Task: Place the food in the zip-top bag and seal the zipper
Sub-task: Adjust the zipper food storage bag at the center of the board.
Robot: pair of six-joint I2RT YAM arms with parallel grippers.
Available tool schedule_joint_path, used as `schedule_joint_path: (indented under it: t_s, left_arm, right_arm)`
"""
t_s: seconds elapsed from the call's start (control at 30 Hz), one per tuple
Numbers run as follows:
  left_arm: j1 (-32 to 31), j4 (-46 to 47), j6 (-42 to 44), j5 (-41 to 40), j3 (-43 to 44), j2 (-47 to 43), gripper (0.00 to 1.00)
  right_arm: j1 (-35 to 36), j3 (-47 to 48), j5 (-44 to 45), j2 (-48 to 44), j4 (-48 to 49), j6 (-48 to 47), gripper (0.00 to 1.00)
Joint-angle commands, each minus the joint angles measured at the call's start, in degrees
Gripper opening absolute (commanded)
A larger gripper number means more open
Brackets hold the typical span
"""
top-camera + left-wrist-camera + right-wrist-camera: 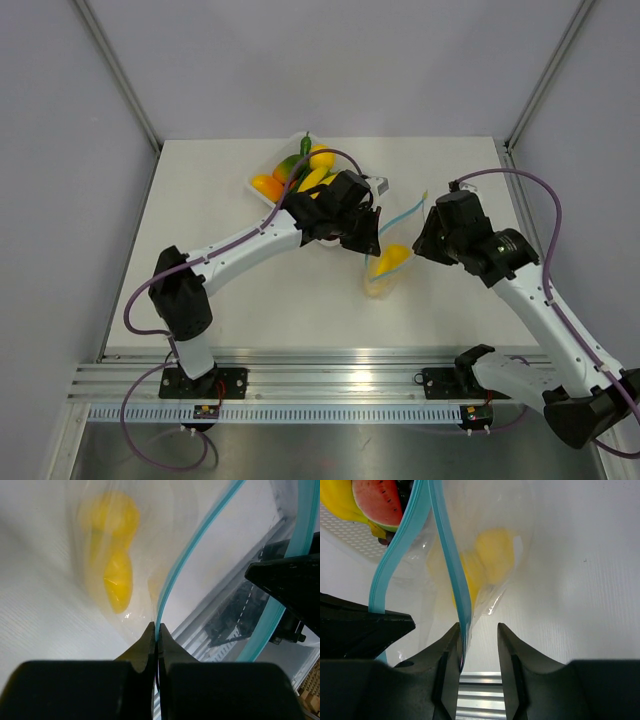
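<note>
The zip-top bag [378, 285] hangs lifted just on the near side of the tray [345, 535], with one yellow piece of food [390, 260] already inside. The left gripper [156, 630] is pinched tight on the zipper [175, 575]. The right gripper [479, 630] has its fingers apart, the blue strip brushing one finger, unclamped. The mouth gapes and the zipper is unsealed. More pieces sit in the tray, so loading is probably partial and sealing is all left.
</note>
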Motion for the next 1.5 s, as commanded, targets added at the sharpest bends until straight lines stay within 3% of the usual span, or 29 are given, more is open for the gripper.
schedule_joint_path:
  t_s: [0.0,0.13,0.17,0.2,0.27,0.53,0.63,0.77,0.83,0.97,1.23,1.47]
  left_arm:
    - [0.3,1.9,0.0,-1.2,0.0,-2.3,0.00]
    - [0.3,1.8,0.0,-1.0,0.2,-2.0,0.00]
    - [0.3,2.0,0.0,-0.8,0.3,-1.9,0.00]
    - [0.3,1.8,0.0,-0.7,0.6,-1.7,0.00]
    - [0.3,1.4,0.0,-0.2,1.7,-1.4,0.00]
    - [-0.1,-2.7,0.6,0.7,14.6,-3.1,0.00]
    - [-0.2,-2.5,-0.1,-1.0,13.5,-3.6,0.00]
    - [-0.5,1.6,-2.6,1.3,7.4,3.1,0.00]
    - [-0.5,2.8,-3.0,2.2,5.5,6.6,0.00]
    - [-0.5,-1.1,-1.5,4.2,8.6,10.2,0.00]
    - [-0.5,-4.4,0.3,-1.7,14.2,-3.0,0.00]
    - [0.0,1.6,-2.0,6.0,4.4,7.0,0.00]
  right_arm:
    - [0.4,0.6,-0.2,-1.7,-0.8,1.3,0.41]
    - [0.3,0.4,-0.2,-2.4,-1.0,1.6,0.41]
    - [0.3,0.0,-0.1,-2.4,-0.5,1.5,0.24]
    - [0.3,-0.5,0.1,-2.4,-0.2,1.5,0.13]
    - [0.3,-0.3,0.6,-1.7,0.2,1.1,0.00]
    - [0.3,18.3,6.5,0.5,-3.4,-4.1,0.00]
    - [0.4,15.5,6.5,0.1,-3.2,-3.9,0.00]
    - [0.3,0.1,6.5,1.9,1.4,-1.7,0.00]
    - [0.2,-2.1,6.5,3.3,2.6,-0.7,0.00]
    - [0.2,0.5,5.0,3.4,2.6,-0.8,0.00]
    - [0.3,12.6,3.0,-2.3,-2.0,-2.5,0.00]
    - [0.2,-2.0,5.0,2.1,2.6,-1.2,0.00]
